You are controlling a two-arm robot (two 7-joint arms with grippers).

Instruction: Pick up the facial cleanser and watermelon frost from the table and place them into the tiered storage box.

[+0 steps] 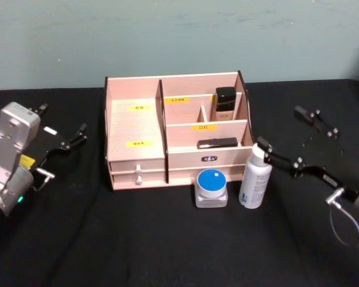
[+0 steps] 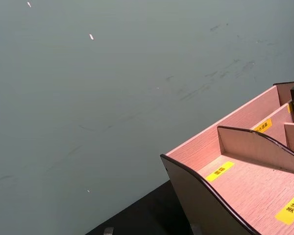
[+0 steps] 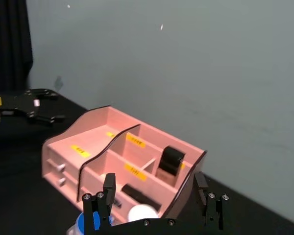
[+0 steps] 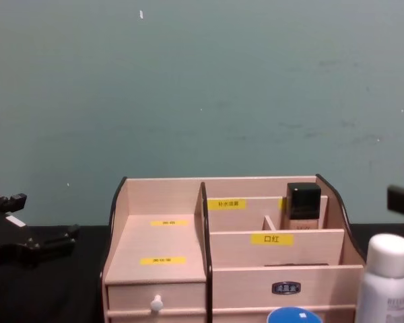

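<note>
The tiered storage box (image 1: 137, 128) stands mid-table, its drawers facing me. In front of its right half stand the watermelon frost (image 1: 211, 187), a squat jar with a blue lid, and to its right the facial cleanser (image 1: 255, 177), a tall white bottle. My right gripper (image 1: 279, 126) is open, its near finger beside the bottle's cap. In the right wrist view the white cap (image 3: 142, 213) lies low between the spread fingers (image 3: 108, 193), with the blue lid (image 3: 83, 223) off to one side. My left gripper (image 1: 64, 119) hangs open left of the box, holding nothing.
A beige bottle with a square black cap (image 1: 225, 103) stands in the box's rear right compartment, and a flat black item (image 1: 218, 143) lies in the front one. Black cloth (image 1: 137, 239) covers the table. A teal wall (image 4: 202, 87) rises close behind the box.
</note>
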